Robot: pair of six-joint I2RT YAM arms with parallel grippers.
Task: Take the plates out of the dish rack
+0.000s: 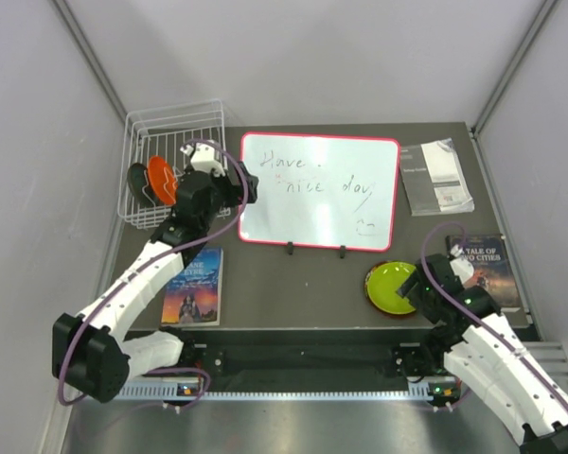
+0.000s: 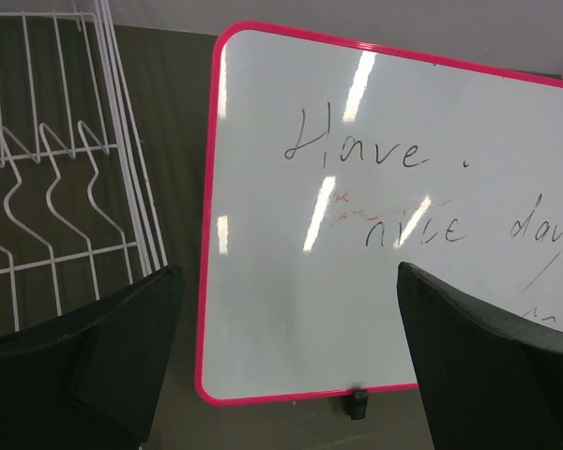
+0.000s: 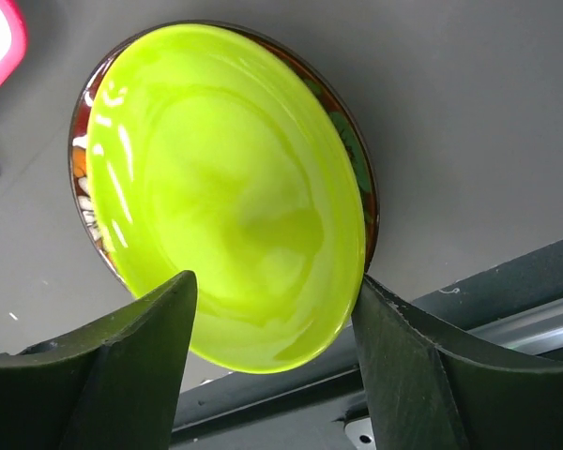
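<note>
Wide-spread black left fingers (image 2: 103, 356), holding nothing, hang by the right wall of the white wire dish rack (image 1: 170, 118). In it, 2 round plates stand on edge close together: a glossy orange plate (image 1: 163, 180) and, behind it, a dark teal plate (image 1: 138, 182). Reaching in could pinch both at once, snag a prong, or tip 1 plate against the other. Swinging out, that arm might knock the propped red-framed whiteboard (image 1: 319, 192) just beside it. Further right, a lime green plate (image 3: 225, 197) lies on a red flowery plate (image 3: 79, 178) on the dark counter (image 1: 293, 284), close to its near edge. The right fingers (image 3: 122, 366) stand parted around the green rim, apparently released. Drawing back low could drag the top plate off the stack or over the edge.
</note>
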